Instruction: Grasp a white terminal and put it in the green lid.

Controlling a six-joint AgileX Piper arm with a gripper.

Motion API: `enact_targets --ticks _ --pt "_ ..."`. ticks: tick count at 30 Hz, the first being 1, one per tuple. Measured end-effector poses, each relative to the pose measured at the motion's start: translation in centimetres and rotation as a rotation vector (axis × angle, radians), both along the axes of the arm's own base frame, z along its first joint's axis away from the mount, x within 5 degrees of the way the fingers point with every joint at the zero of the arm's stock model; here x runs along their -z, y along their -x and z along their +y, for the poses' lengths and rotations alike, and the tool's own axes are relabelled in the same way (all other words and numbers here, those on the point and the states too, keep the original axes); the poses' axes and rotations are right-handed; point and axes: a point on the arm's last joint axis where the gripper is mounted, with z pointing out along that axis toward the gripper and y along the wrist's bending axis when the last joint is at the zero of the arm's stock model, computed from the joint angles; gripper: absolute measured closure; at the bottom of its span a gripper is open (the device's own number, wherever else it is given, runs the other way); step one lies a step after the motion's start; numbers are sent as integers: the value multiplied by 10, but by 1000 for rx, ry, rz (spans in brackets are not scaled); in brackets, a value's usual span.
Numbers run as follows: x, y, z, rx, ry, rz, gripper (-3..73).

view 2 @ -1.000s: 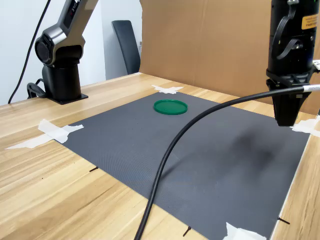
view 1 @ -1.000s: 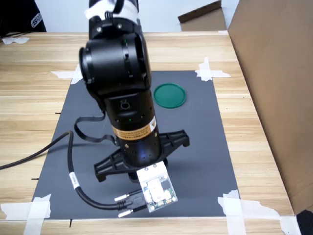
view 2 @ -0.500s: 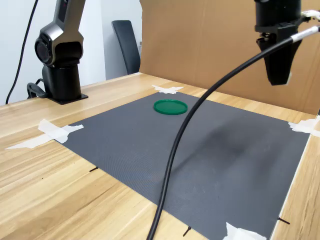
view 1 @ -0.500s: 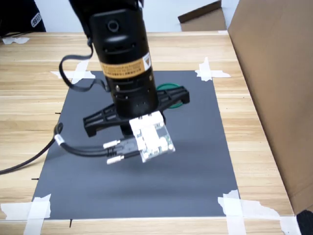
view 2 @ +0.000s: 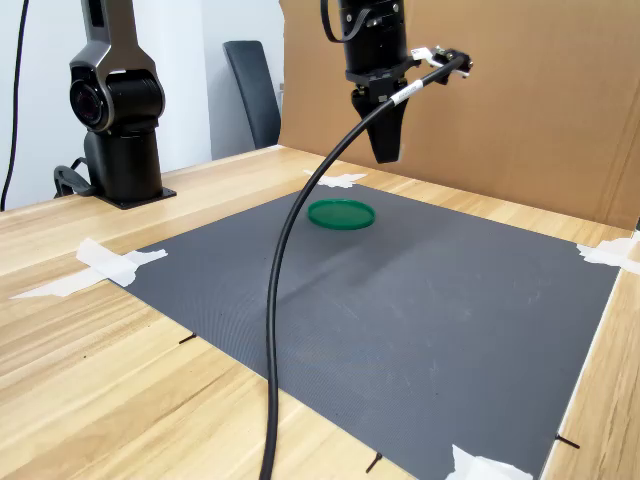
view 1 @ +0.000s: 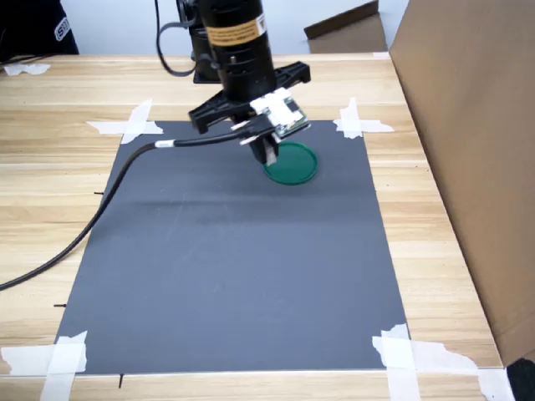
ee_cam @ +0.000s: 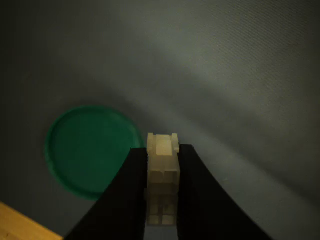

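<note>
The grasp is done: my gripper (ee_cam: 162, 200) is closed on the white terminal (ee_cam: 161, 175), which sits upright and pinched between the two dark fingers (ee_cam: 127, 200) in the wrist view. Placement is left, since the green lid (view 1: 290, 162) lies bare on the black mat (view 1: 234, 267) and the terminal is held above the mat just beside the lid's rim, not yet over its middle. My arm hangs tool-down well above the lid (view 2: 341, 214) in both exterior views.

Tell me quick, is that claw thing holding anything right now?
Gripper: closed on the white terminal, held up in the air near the green lid.
</note>
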Motion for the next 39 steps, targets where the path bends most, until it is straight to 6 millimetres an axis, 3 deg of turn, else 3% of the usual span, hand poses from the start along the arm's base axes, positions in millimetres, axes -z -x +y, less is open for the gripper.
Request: enact_targets --ticks 8,13,22,24,34,39 --pt "28 48 20 -176 97 49 605" --pt "46 59 18 -234 126 58 605" --pt "55 57 19 -378 147 -17 605" --pt "66 56 24 -418 166 20 605" --pt "78 50 31 -429 169 9 602" --pt "78 48 32 -432 166 -10 526"
